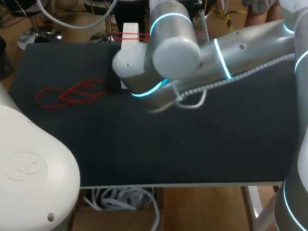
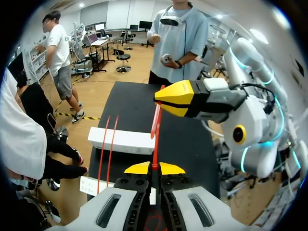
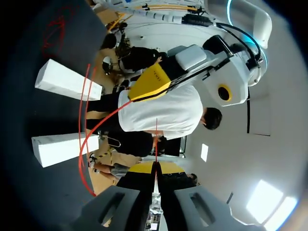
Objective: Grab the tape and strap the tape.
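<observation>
A red strap (image 2: 155, 139) is stretched between my two grippers above the back of the table. In the left wrist view my left gripper (image 2: 154, 168) is shut on one end of the strap, and my right gripper (image 2: 166, 98) pinches it just ahead. In the right wrist view my right gripper (image 3: 155, 167) is shut on a thin red strand (image 3: 156, 137). The left gripper (image 3: 139, 94) holds the strap (image 3: 103, 124), which loops down past two white boxes (image 3: 67, 79) (image 3: 62, 147). In the head view both grippers are out of the picture.
A loose pile of red straps (image 1: 72, 94) lies at the table's left. A white box (image 1: 130, 36) with red strands across it stands at the back edge. The left arm's white housing (image 1: 29, 168) fills the near left corner.
</observation>
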`<state>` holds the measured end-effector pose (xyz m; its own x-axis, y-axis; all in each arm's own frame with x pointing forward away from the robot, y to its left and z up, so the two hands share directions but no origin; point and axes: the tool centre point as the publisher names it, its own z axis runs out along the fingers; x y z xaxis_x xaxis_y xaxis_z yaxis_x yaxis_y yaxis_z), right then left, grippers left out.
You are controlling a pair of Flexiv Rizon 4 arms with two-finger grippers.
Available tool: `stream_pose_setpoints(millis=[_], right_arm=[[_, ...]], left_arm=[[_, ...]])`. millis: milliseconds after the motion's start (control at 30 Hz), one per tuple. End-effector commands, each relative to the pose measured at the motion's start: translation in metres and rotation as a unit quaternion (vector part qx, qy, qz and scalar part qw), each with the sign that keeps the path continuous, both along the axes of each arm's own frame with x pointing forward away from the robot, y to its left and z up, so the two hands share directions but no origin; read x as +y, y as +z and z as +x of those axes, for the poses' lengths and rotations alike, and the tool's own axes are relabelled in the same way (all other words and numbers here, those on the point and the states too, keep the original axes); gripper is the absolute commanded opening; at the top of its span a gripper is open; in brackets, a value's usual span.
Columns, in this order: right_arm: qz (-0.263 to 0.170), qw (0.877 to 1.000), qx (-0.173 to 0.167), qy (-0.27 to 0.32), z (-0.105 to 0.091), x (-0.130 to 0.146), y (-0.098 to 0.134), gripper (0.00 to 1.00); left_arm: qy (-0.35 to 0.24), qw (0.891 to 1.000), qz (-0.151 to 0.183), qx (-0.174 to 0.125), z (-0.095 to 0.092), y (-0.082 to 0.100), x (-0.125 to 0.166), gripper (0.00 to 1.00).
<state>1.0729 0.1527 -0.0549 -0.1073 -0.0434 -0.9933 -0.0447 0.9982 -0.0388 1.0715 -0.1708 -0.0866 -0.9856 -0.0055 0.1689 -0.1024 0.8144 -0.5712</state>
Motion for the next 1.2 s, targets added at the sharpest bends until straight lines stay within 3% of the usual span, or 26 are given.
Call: stream_pose_setpoints(millis=[33, 1200], right_arm=[[-0.007, 0.999, -0.007, 0.037, -0.004, -0.010, -0.009, 0.00], [-0.036, 0.999, -0.009, 0.019, -0.006, 0.029, -0.017, 0.00]], left_arm=[[0.000, 1.000, 0.002, 0.000, 0.000, 0.001, 0.000, 0.00], [0.000, 1.000, 0.002, 0.000, 0.000, 0.001, 0.000, 0.00]])
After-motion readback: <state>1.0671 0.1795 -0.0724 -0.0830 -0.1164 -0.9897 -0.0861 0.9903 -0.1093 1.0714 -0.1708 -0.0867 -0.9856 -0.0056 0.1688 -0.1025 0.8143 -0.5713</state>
